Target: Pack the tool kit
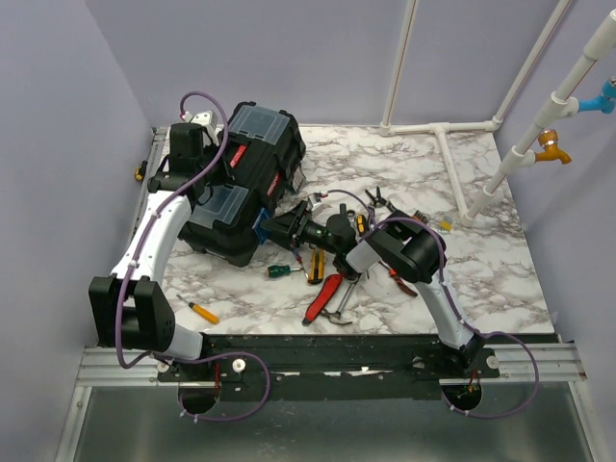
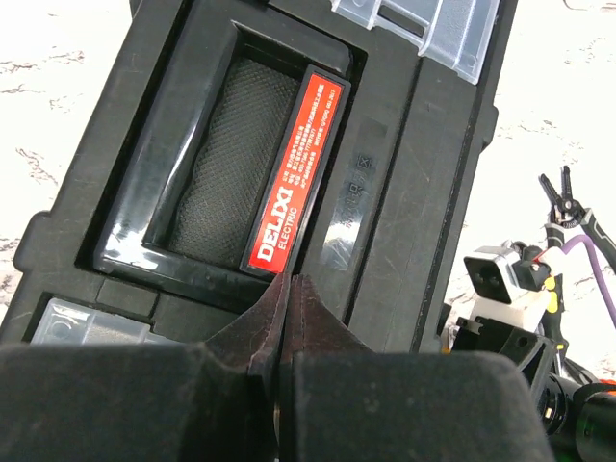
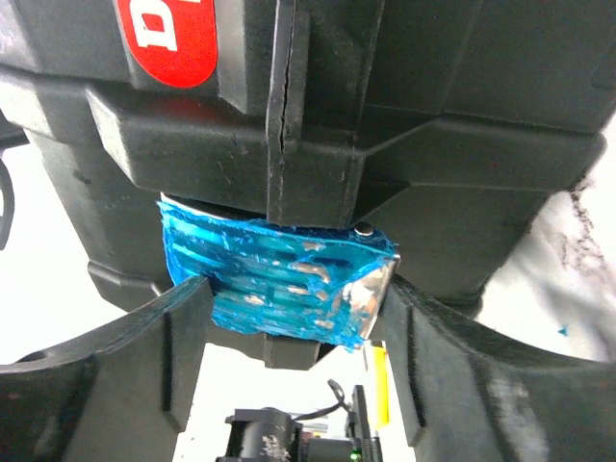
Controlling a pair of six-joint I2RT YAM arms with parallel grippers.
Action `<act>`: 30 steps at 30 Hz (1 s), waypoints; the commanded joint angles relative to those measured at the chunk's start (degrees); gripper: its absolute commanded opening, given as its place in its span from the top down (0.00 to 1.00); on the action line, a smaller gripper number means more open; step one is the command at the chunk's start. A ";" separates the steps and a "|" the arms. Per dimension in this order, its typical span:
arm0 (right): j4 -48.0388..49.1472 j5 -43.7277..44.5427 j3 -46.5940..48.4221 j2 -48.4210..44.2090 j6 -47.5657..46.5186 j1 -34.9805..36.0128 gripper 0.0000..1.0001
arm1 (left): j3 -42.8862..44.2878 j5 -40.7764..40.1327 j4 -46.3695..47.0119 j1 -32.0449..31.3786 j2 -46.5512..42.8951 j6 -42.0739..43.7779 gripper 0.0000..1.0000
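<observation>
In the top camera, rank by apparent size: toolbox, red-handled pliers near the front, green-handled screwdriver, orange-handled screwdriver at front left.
1. toolbox, by far the largest.
2. red-handled pliers.
3. green-handled screwdriver and orange-handled screwdriver: too alike to rank.

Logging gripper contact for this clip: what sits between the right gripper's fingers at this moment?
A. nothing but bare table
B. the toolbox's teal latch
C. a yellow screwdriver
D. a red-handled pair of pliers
B: in the right wrist view the right gripper has its fingers either side of the teal latch on the black toolbox, while the pliers lie on the table.
</observation>
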 commanded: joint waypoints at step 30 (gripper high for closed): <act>-5.87 1.55 -0.29 -12.90 -7.07 -1.14 0.49 | -13.41 -12.29 -8.25 -8.89 12.38 -0.24 1.00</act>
